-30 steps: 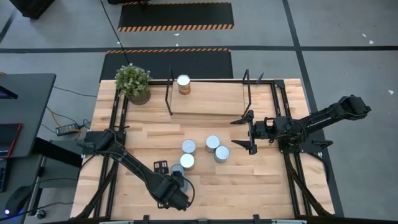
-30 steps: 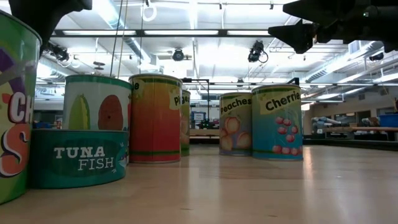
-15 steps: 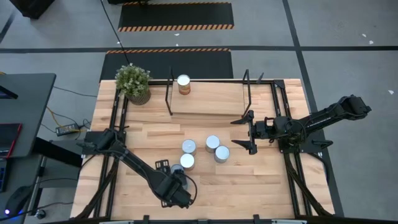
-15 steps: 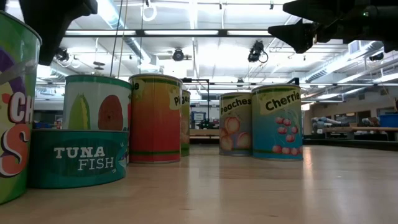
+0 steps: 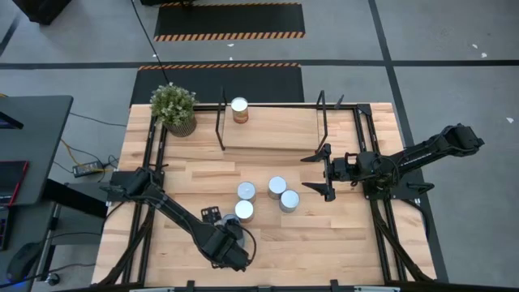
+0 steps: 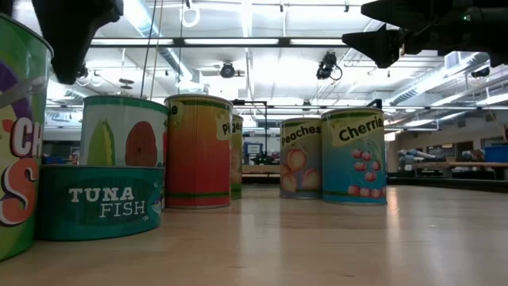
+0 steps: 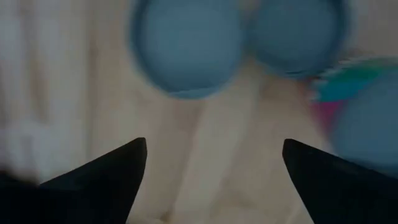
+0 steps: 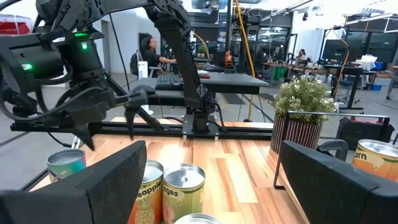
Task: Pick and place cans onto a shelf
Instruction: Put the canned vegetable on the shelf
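Dark left gripper (image 5: pixel 225 229), fingers spread, hovers above shiny round-topped cans (image 5: pixel 246 191).

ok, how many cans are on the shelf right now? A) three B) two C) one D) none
C: in the high view a single can stands on the shelf, near its left rods, while the other cans sit grouped on the table between the two arms.

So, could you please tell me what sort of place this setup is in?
Probably a robotics lab or workshop: hazard-striped floor mats beyond the table, open ceiling with strip lights, and desks with monitors where people sit working.
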Available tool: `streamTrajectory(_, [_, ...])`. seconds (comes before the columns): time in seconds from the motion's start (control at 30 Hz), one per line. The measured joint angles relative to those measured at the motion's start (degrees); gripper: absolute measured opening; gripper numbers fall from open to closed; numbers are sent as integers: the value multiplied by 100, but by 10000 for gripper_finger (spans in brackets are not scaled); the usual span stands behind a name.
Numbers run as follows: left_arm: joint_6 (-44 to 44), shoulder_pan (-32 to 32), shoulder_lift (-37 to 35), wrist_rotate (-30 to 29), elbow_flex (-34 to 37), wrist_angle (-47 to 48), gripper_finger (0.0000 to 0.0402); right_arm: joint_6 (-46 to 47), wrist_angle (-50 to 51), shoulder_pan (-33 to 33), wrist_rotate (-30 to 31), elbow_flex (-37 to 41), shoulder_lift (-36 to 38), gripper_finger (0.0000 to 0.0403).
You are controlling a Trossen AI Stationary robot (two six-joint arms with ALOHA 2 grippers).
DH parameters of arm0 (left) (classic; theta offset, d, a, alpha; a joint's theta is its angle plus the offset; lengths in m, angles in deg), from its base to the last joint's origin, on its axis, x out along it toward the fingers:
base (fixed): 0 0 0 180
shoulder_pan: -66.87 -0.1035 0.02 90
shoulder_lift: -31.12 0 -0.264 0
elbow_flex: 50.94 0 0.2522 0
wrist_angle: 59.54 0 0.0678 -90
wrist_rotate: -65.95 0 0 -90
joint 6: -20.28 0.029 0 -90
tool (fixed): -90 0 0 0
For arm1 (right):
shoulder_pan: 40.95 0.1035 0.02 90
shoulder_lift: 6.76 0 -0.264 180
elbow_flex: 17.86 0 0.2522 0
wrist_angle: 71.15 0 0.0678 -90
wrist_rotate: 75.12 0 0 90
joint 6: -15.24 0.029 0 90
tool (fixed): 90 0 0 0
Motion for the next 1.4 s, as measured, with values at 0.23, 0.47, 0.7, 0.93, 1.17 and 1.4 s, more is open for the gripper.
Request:
streamTrajectory(0.23, [-486, 24, -240, -1013, 11, 472, 386, -4, 0, 59, 0, 0, 0, 376])
streamTrajectory(0.47, [-1310, 46, -1474, -1869, 1079, 474, 386, -17, -24, 111, -2, -2, 0, 376])
streamTrajectory(0.7, [-2040, -1, -2843, -1753, 2981, -1357, 387, -57, -64, 111, 0, -2, 0, 376])
streamTrajectory(0.93, [-2528, -50, -3259, -1727, 3672, -2076, 387, -61, -83, 111, 0, -2, 0, 376])
streamTrajectory(1.17, [-2768, -35, -3261, -1608, 3794, -2623, 387, -61, -85, 111, 0, -2, 0, 376])
streamTrajectory(1.4, [-2176, -62, -3149, -1234, 3797, -3911, 387, -46, -87, 111, 0, -2, 0, 376])
